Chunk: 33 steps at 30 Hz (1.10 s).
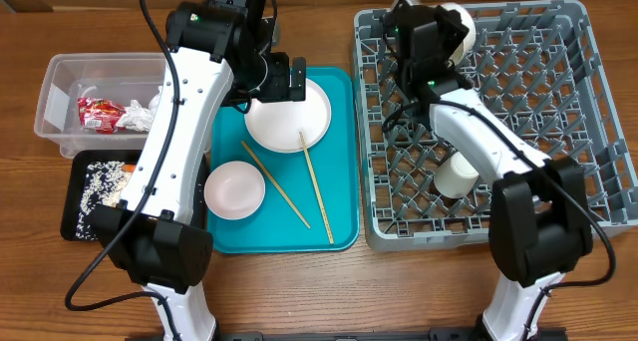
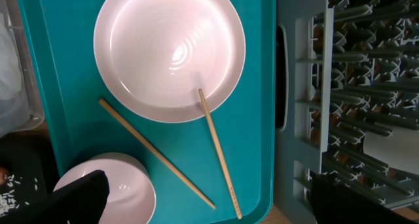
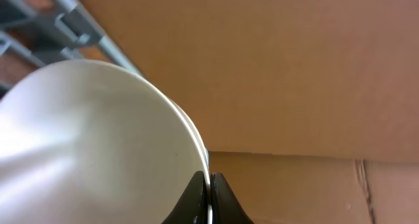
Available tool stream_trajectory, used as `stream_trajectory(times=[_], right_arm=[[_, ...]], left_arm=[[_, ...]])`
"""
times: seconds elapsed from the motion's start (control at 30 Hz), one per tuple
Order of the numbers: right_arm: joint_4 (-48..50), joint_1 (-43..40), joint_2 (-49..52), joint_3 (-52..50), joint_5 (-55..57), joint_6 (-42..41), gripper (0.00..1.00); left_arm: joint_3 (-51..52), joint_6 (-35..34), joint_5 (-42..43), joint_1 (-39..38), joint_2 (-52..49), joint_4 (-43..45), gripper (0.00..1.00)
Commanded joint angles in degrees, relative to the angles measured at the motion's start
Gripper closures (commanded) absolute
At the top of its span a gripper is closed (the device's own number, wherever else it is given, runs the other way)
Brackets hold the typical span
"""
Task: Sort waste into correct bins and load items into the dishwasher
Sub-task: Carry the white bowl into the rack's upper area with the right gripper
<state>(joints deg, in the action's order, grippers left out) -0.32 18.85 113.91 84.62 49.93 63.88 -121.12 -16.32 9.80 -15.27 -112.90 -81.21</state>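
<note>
My left gripper [image 1: 274,85] hangs open over the far-left rim of the round white plate [image 1: 289,117] on the teal tray [image 1: 344,162]. In the left wrist view its gripper [image 2: 206,179] holds nothing, and the plate [image 2: 169,50], two chopsticks [image 2: 219,155] and a small white bowl [image 2: 124,188] lie below. The bowl [image 1: 234,189] and chopsticks [image 1: 317,186] rest on the tray's near half. My right gripper [image 1: 451,40] is shut on the thin rim of a white dish [image 3: 91,145] above the far-left corner of the grey dish rack [image 1: 538,132]. A white cup [image 1: 459,173] lies in the rack.
A clear tub [image 1: 60,82] at the far left holds a red wrapper [image 1: 100,112] and crumpled white paper [image 1: 135,117]. In front of it, a black tray [image 1: 75,216] holds white grains [image 1: 105,176]. My left arm crosses above both bins.
</note>
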Motion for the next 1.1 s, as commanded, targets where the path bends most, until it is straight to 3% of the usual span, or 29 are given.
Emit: stream_trajectory(times=[0.0, 0.37, 0.83, 0.97, 1.07], right_arm=[[-0.11, 0.15, 1.20, 0.85, 0.13, 4.57, 0.96], [-9.60, 1.16, 1.31, 0.85, -5.18, 4.24, 0.96], [-13.70, 6.14, 1.31, 0.85, -6.12, 3.39, 0.96], [-15.47, 6.38, 1.31, 0.85, -6.12, -1.05, 0.79], [-17.00, 6.38, 1.31, 0.85, -6.14, -3.41, 0.75]], left_arm=[[-0.55, 0.50, -0.13, -0.13, -0.22, 0.04, 0.00], [-0.55, 0.50, -0.13, -0.13, -0.22, 0.04, 0.00], [-0.55, 0.50, -0.15, -0.13, -0.22, 0.04, 0.00], [-0.55, 0.50, -0.13, -0.13, -0.22, 0.04, 0.00], [-0.55, 0.50, -0.13, -0.13, -0.22, 0.04, 0.00]])
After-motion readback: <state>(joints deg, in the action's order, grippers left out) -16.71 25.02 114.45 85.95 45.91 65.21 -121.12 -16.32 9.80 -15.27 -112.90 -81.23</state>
